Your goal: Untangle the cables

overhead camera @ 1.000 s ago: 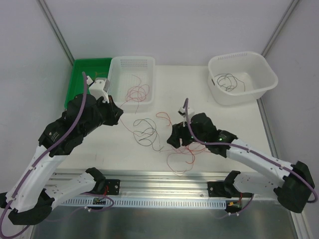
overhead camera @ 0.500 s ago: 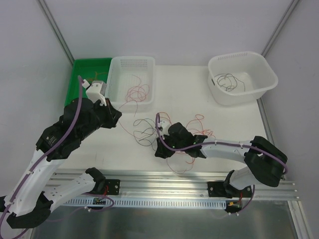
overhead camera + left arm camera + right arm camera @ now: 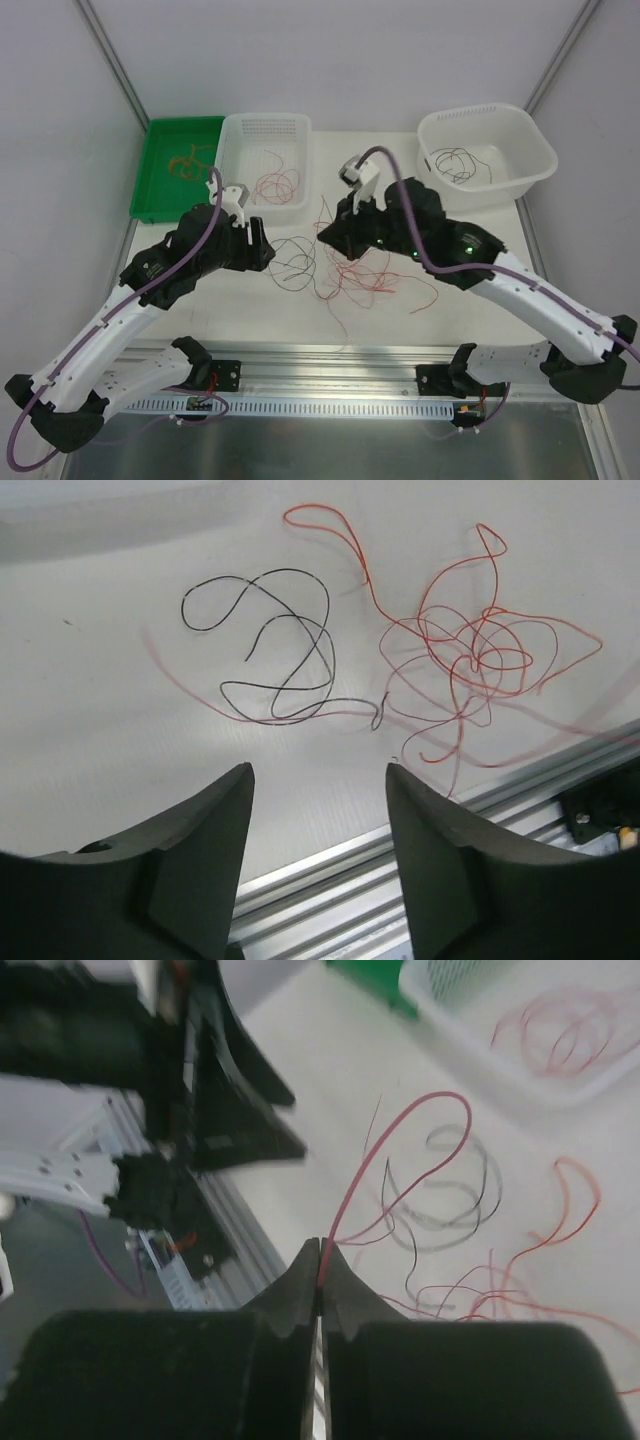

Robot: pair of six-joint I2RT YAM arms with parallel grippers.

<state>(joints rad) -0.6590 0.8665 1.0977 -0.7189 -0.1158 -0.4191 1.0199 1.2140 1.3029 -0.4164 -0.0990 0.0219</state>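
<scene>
A white basket (image 3: 262,128) stands at the far middle of the surface (image 3: 220,300) and holds a few loose red cables (image 3: 275,183). Touching the basket's left side is a green tray (image 3: 172,135) with orange-tan cables (image 3: 190,163) in it. Well to the basket's right is a white tub (image 3: 487,118) containing black cables (image 3: 458,164).

On the surface in front of the basket lies a black cable (image 3: 293,258) in open loops. Just right of it is a knot of red cables (image 3: 375,275) with loose ends trailing towards the near edge.

The left claw (image 3: 262,245) hangs in front of the basket's left half. Its jaws are spread wide with nothing between them, and its wrist view shows the black cable (image 3: 285,645) and the red knot (image 3: 470,665) beyond them.

The right claw (image 3: 326,231) is in front of the basket's right corner, above the red knot. Its jaws are pinched together on a single red cable (image 3: 440,1095), which rises from the tips (image 3: 320,1258) and arches over.
</scene>
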